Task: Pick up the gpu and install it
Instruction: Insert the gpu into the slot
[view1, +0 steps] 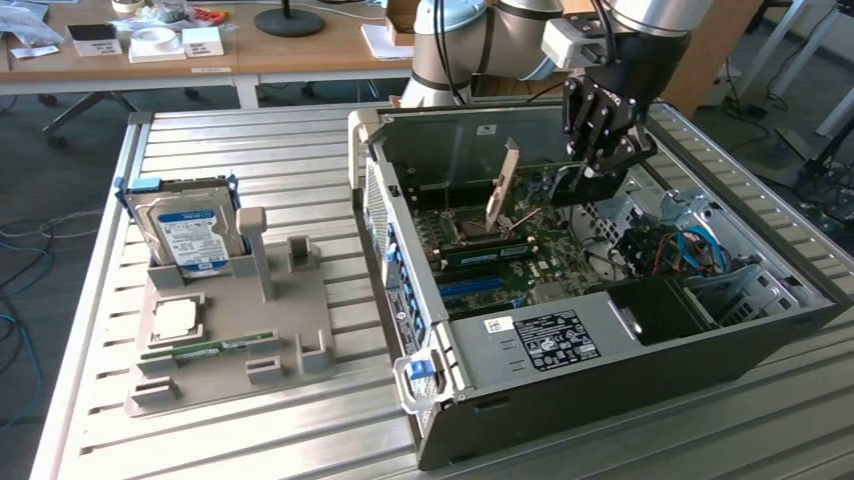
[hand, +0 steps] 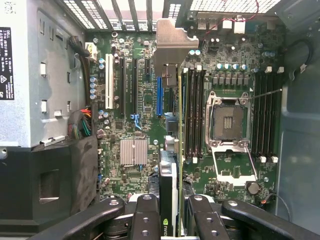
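Wrist view: gpu (hand: 168, 192) edge-on (faces hidden)

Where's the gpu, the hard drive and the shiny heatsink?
gpu (hand: 170, 42): wrist view, on its metal bracket.
hard drive (view1: 187, 235): exterior view, on its blue-and-white label.
heatsink (hand: 133, 151): wrist view, on its fins.

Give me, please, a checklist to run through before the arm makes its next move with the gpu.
1. Grip: the gripper has a finger on each face of the gpu: ok.
2. Orientation: the gpu stands on edge, its metal bracket toward the vented rear wall: ok.
3. Blue slot free of cards and cables: ok.
4. Card edge lined up over the blue slot: cannot tell.
5. Card seated in a slot: cannot tell.
6. Computer case side open where the arm reaches in: ok.
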